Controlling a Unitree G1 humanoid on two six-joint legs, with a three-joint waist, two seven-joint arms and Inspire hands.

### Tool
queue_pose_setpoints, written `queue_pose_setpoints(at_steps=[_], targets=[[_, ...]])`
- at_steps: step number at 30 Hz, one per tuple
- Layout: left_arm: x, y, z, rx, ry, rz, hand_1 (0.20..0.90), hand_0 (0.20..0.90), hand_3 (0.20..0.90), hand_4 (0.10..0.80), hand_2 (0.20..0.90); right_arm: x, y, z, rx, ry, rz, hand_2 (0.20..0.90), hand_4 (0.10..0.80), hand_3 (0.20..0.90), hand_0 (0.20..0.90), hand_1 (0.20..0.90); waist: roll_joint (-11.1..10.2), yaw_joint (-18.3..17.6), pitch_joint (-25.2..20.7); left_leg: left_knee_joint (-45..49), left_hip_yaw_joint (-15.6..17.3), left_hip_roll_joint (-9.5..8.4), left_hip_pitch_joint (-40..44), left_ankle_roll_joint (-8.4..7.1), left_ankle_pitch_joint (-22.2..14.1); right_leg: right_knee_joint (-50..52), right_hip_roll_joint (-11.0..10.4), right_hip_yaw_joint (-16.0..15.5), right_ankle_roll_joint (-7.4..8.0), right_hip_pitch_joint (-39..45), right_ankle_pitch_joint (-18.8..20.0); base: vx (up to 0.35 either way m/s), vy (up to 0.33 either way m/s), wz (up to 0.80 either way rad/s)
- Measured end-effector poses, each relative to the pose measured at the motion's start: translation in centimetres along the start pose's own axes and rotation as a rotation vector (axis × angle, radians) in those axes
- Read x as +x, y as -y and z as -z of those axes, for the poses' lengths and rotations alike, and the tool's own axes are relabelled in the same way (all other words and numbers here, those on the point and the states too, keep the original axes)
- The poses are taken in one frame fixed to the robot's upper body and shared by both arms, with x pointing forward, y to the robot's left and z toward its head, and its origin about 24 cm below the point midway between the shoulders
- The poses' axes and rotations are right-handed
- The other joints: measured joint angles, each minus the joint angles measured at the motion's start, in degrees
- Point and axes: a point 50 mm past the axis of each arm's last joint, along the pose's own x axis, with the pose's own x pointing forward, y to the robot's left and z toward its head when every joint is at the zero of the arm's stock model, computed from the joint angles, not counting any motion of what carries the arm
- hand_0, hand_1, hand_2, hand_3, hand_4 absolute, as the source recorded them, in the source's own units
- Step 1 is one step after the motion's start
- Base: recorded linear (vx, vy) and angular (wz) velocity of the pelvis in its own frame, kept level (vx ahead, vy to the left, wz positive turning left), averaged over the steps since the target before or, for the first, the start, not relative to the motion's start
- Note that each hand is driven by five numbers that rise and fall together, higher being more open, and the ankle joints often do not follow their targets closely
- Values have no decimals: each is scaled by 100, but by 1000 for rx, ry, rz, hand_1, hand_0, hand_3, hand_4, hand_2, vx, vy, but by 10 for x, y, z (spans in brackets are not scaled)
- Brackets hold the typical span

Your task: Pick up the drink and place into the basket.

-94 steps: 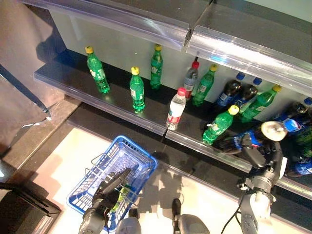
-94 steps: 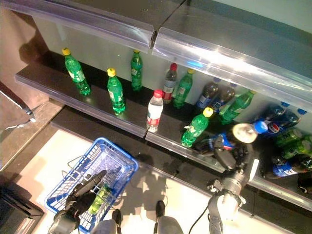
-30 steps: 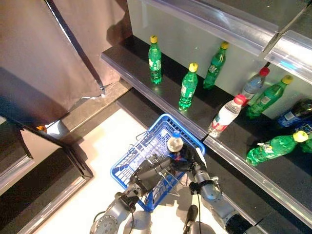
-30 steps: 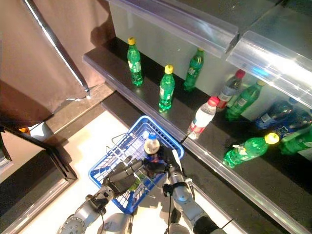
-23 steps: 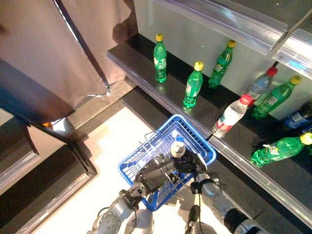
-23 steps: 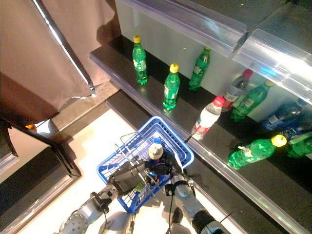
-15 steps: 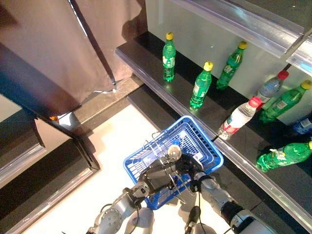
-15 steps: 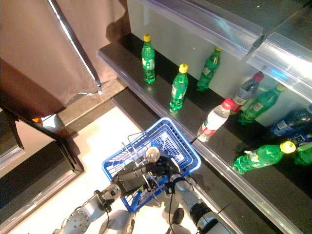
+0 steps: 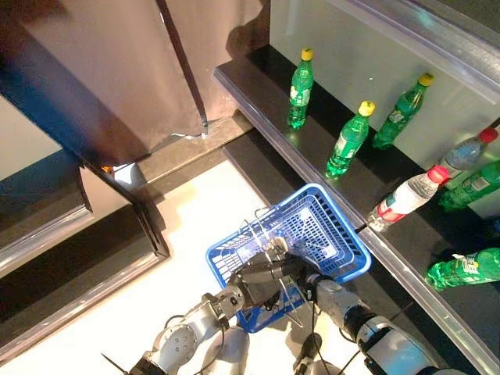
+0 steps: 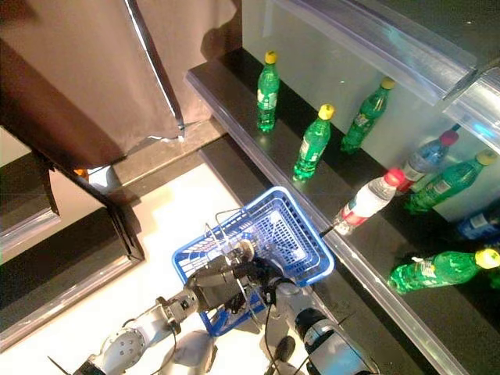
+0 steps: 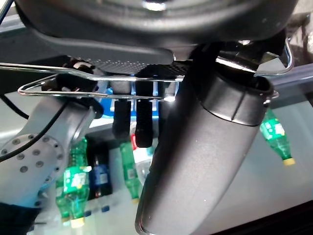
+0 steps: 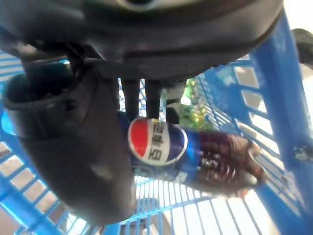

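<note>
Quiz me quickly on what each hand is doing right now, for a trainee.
1. True or false: the right hand holds a cola bottle inside the basket.
2. What does the left hand grip? A: a shelf edge. B: the basket handle. C: a water bottle.
3. Fill in: the leftmost green bottle standing on the shelf has a ___ cap.
Key: 1 true; 2 B; 3 yellow.

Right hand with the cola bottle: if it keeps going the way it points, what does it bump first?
Probably the blue basket floor. The right hand holds the cola bottle just above the mesh, beside a green bottle lying inside. How far off the mesh is, I cannot tell.
</note>
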Motion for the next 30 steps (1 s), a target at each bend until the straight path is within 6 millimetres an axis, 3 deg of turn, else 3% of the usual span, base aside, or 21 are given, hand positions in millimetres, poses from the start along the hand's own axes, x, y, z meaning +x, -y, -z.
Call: queue_pose_setpoints(at_steps=[6, 13, 24, 27, 30], targets=[[-2, -3, -7, 26, -4, -17, 300, 300, 200, 100, 300, 1, 0, 0, 29, -6, 8, 900, 800, 900, 900, 900, -95, -6, 153, 16, 5, 3, -24, 0, 1, 45, -5, 12, -7, -46, -7, -21, 12, 0], [0, -12, -17, 21, 28, -68, 300, 300, 200, 100, 300, 3, 1, -26, 38, 58, 12, 900, 800, 900, 900, 900, -80, -60, 276, 80, 4, -4, -158, 0, 1, 99, -14, 16, -10, -173, -9, -43, 40, 0], [0, -13, -26, 31, 117, -102, 300, 300, 200, 100, 300, 0, 5, -47, 57, 155, 23, 900, 800, 900, 900, 900, -30, -180, 399, 82, 16, -4, -167, 1, 2, 108, -19, 29, -13, -191, -6, -41, 43, -1], [-5, -19, -33, 20, 183, -174, 300, 300, 200, 100, 300, -17, -4, -71, 53, 336, 0, 900, 800, 900, 900, 900, -50, -198, 545, 72, 68, 14, -217, 0, 2, 123, -9, 110, -22, -288, 0, -50, 35, -10], [-22, -33, -35, -22, 269, -253, 300, 300, 200, 100, 300, -38, -16, -79, 47, 492, -48, 900, 800, 900, 900, 900, -146, -312, 603, -5, 123, 17, -204, 4, 3, 124, -19, 157, -8, -326, -8, -3, 19, -8]])
